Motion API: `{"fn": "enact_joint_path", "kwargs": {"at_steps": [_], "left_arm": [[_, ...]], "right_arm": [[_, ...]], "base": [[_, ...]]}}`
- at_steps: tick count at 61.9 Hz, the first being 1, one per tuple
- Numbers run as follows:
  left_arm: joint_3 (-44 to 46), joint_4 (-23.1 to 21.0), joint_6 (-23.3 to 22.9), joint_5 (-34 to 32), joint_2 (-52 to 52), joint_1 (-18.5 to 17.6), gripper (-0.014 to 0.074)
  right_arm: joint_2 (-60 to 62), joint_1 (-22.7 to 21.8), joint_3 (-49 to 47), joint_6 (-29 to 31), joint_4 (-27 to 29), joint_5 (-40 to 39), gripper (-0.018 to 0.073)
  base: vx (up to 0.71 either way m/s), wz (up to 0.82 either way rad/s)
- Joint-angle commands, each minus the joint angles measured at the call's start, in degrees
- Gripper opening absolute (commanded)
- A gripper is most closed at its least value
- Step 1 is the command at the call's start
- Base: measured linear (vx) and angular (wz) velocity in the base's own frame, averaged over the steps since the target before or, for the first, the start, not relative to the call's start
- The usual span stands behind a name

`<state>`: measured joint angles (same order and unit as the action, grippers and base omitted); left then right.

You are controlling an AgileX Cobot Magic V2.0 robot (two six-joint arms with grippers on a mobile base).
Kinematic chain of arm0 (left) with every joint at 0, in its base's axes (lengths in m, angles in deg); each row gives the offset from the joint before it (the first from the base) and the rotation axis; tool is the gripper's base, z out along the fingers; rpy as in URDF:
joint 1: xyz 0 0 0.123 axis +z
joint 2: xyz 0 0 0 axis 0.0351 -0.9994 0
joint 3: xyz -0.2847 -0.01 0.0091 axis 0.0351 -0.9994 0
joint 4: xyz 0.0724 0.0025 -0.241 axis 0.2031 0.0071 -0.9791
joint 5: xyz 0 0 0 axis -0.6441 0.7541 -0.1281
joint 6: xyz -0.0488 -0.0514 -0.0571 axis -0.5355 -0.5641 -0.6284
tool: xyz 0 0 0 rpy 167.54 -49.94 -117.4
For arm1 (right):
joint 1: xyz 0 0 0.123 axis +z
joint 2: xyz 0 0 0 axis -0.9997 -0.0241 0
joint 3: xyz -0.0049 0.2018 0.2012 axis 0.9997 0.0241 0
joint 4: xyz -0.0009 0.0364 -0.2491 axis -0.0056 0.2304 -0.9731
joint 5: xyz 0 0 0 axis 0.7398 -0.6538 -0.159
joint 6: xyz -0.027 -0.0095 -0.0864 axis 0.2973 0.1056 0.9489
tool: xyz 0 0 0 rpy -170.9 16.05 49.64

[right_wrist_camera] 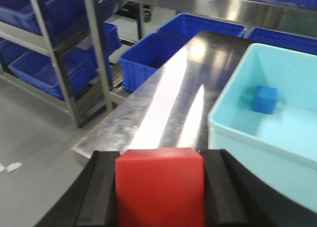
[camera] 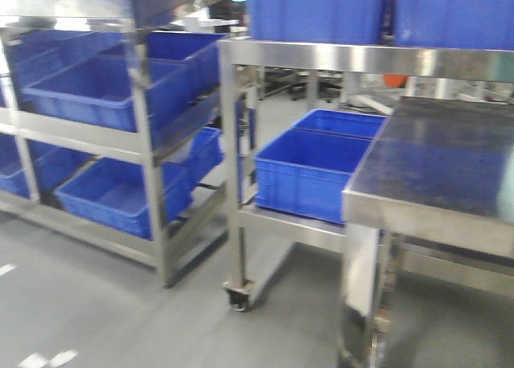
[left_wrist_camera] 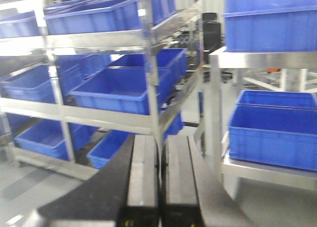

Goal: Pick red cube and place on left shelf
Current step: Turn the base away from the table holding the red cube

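The red cube [right_wrist_camera: 159, 187] sits between the black fingers of my right gripper [right_wrist_camera: 159, 160], which is shut on it and holds it above the near end of the steel table [right_wrist_camera: 163, 103]. My left gripper [left_wrist_camera: 162, 142] is shut and empty, its two fingers pressed together, pointing at the left shelf rack [left_wrist_camera: 148, 83]. That rack of steel shelves also shows at the left of the front view [camera: 144, 103]. Neither gripper shows in the front view.
A light cyan tub [right_wrist_camera: 237, 133] with a blue cube [right_wrist_camera: 265, 99] inside stands on the steel table at the right. Blue bins [camera: 104, 91] fill the left rack. A second steel rack [camera: 241, 183] on casters holds blue bins [camera: 309, 175]. The steel table [camera: 438, 163] is at the right.
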<state>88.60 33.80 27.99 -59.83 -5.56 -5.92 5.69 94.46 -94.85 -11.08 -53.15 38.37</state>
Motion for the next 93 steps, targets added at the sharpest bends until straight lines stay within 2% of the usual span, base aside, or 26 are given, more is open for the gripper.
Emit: {"fn": "enact_joint_path", "kwargs": {"at_steps": [1, 93], "left_arm": [[-1.3, -0.3, 0.1, -4.8, -0.5, -0.2, 0.0106], [-1.3, -0.3, 0.1, -4.8, -0.5, -0.2, 0.0106]], "right_arm": [[-0.1, -0.3, -1.6, 0.0, -0.9, -5.3, 0.0057], [-0.1, -0.3, -1.6, 0.0, -0.9, -5.3, 0.0057]], "base": [[-0.2, 0.17], [-0.19, 0.57]]}}
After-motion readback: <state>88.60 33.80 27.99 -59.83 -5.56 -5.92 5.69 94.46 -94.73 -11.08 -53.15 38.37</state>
